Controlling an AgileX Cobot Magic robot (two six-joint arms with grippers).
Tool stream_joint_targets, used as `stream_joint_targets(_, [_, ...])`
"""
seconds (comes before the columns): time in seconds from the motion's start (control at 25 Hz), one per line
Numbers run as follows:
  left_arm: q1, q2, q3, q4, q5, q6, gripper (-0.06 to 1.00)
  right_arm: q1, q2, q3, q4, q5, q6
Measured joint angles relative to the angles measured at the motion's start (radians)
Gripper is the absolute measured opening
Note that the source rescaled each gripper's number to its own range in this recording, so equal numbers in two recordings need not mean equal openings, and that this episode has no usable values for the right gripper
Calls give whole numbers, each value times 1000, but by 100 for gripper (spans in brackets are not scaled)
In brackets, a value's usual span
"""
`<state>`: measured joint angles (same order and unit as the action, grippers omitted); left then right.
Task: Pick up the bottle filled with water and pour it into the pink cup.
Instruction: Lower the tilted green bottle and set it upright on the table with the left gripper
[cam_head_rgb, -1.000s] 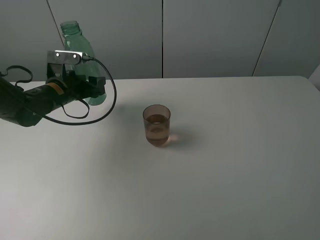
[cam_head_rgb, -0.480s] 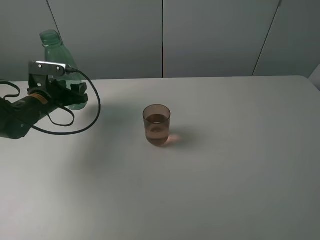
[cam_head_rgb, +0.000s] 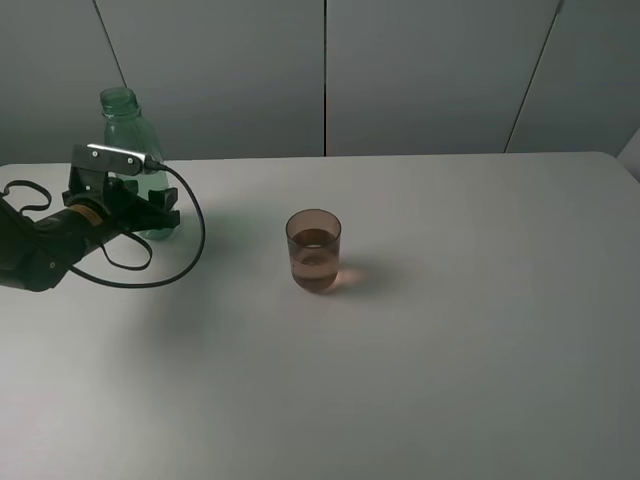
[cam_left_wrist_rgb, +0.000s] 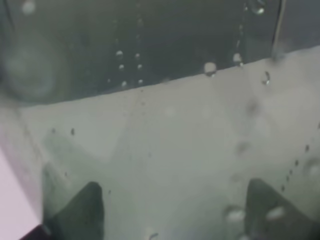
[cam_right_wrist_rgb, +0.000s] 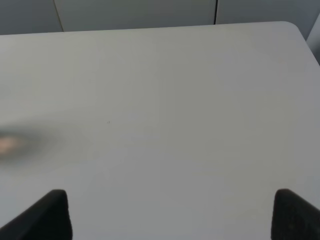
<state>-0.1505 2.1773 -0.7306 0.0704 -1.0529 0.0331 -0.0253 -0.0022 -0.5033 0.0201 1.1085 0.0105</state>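
The green bottle (cam_head_rgb: 124, 128) stands upright at the back left of the table, its capless neck up. My left gripper (cam_head_rgb: 143, 207) is shut around its lower body. In the left wrist view the bottle's wet green wall (cam_left_wrist_rgb: 165, 125) fills the picture between the two fingertips of the gripper (cam_left_wrist_rgb: 175, 212). The pink cup (cam_head_rgb: 313, 250) stands near the table's middle, well to the right of the bottle, with liquid in its lower part. My right gripper (cam_right_wrist_rgb: 172, 215) is open and empty over bare table; it is out of the exterior view.
The white table (cam_head_rgb: 450, 330) ends at a grey panelled wall (cam_head_rgb: 420, 70) behind. A black cable (cam_head_rgb: 190, 250) loops from the left wrist over the table. The table's far right corner shows in the right wrist view (cam_right_wrist_rgb: 292, 27).
My left arm carried the bottle leftward away from the cup, from tilted to upright, then lowered it a little. The cup and right arm have not moved.
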Motion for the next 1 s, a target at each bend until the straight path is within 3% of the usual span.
stream_joint_targets(0.84, [0, 0, 0, 0, 22, -75, 0, 0, 0, 0, 0, 0, 0])
stream_joint_targets(0.92, [0, 0, 0, 0, 24, -75, 3, 0, 0, 0, 0, 0, 0])
stream_joint_targets(1.0, [0, 0, 0, 0, 26, -75, 13, 0, 0, 0, 0, 0, 0])
